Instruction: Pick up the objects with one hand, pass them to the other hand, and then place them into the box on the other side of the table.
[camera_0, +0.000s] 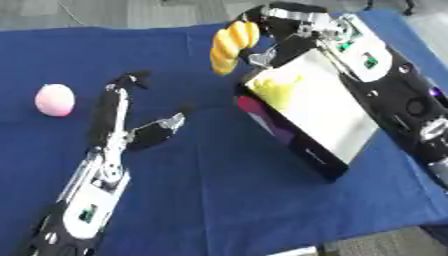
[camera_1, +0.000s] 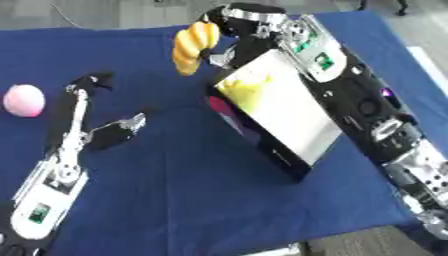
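My right hand (camera_0: 278, 21) is at the top centre, fingers curled round a yellow-orange banana-like thing (camera_0: 231, 45) that hangs above the blue table just left of the box's far end. The box (camera_0: 308, 111) is white inside with dark sides and lies tilted on the right half of the table, partly under my right arm. A pink ball (camera_0: 54, 99) rests on the cloth at far left. My left hand (camera_0: 122, 122) hovers open above the table between the ball and the box, fingers stretched toward the far edge and thumb out to the right, holding nothing.
A blue cloth (camera_0: 219, 190) covers the table; its near edge and grey floor show at the bottom right. My right forearm (camera_0: 402, 95) lies along the box's right side.
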